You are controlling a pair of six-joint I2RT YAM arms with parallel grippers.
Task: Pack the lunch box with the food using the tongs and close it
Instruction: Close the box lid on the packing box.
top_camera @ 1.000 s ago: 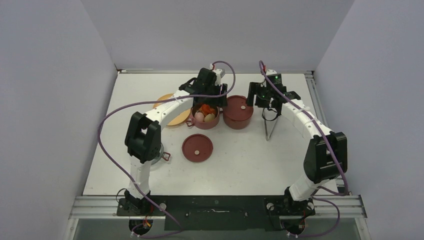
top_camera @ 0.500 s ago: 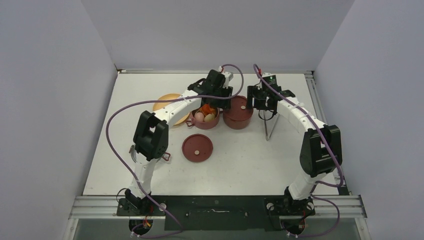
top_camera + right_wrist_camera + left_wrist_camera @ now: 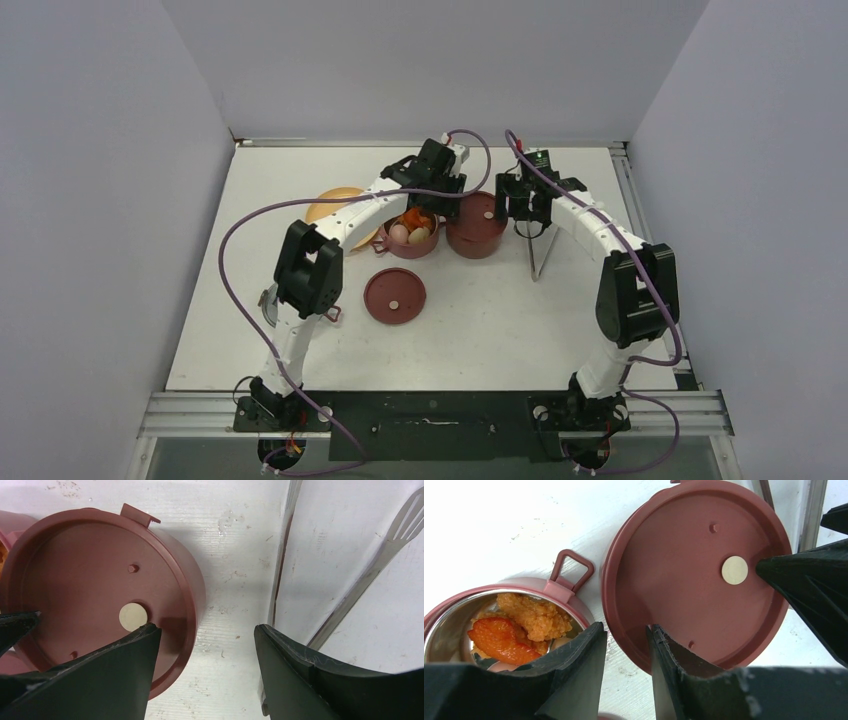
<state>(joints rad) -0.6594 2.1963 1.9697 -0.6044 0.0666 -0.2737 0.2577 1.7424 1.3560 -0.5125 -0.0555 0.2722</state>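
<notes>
White table (image 3: 500,335), pale lilac walls (image 3: 430,60)

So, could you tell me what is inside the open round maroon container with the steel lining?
A crumbed orange-brown piece, a glossy red-orange piece and two whitish egg-like pieces show; the left gripper covers part, so anything beneath is hidden.

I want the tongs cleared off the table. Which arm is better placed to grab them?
Right. The open right pincer hangs beside the tongs, one finger over them; the left pincer is across the lidded container, farther away.
</notes>
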